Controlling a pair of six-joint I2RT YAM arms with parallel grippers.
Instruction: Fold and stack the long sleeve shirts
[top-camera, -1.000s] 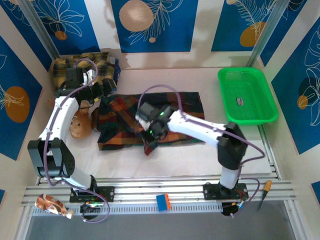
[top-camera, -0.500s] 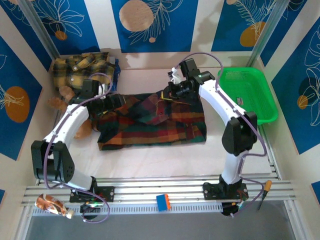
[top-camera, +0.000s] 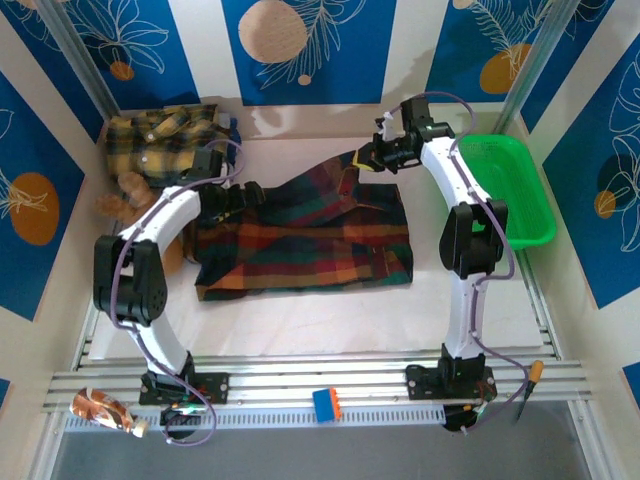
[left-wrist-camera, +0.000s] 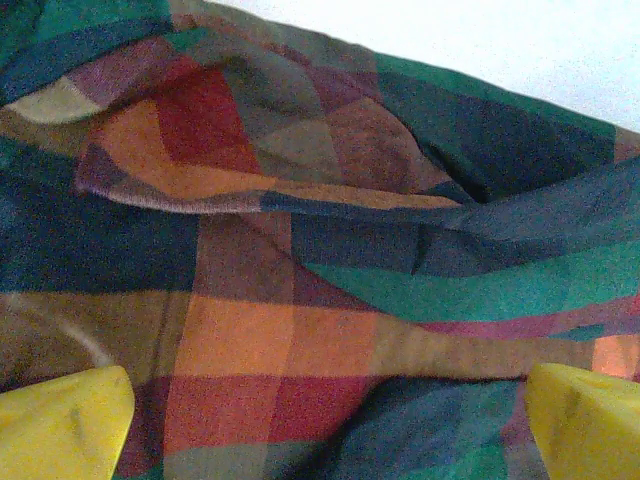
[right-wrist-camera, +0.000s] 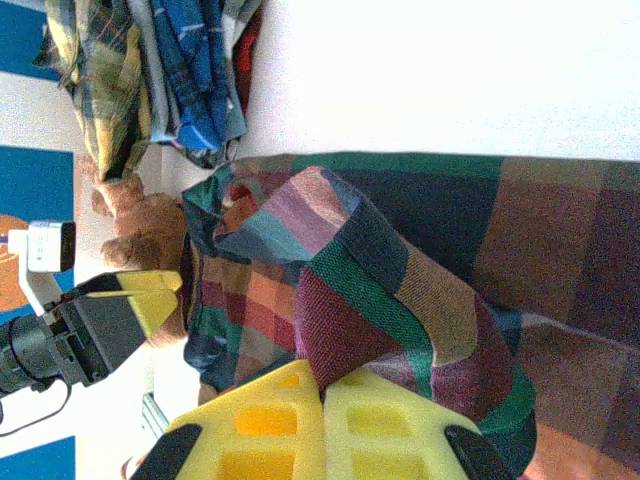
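Observation:
The dark green, navy, red and orange plaid shirt (top-camera: 300, 240) lies spread mid-table. My right gripper (top-camera: 366, 158) is at its far right corner, shut on a fold of the cloth (right-wrist-camera: 400, 300) and holding it raised; the yellow fingers (right-wrist-camera: 270, 430) meet at the pinch (right-wrist-camera: 322, 415). My left gripper (top-camera: 238, 197) is low over the shirt's left edge, open, its yellow fingertips (left-wrist-camera: 62, 425) wide apart with plaid cloth (left-wrist-camera: 300, 330) between and below them. The yellow and black plaid shirt (top-camera: 165, 135) lies crumpled at the back left corner.
A brown teddy bear (top-camera: 125, 195) sits left of the shirt, beside my left arm. The green plastic basket (top-camera: 495, 190) stands at the right, close to my right arm. A blue plaid garment (right-wrist-camera: 195, 70) lies next to the yellow shirt. White table (top-camera: 320, 320) shows in front.
My right gripper went from the shirt's front middle to the back right, drawing a fold of the dark plaid shirt out and up. My left gripper moved slightly right onto the shirt's left edge.

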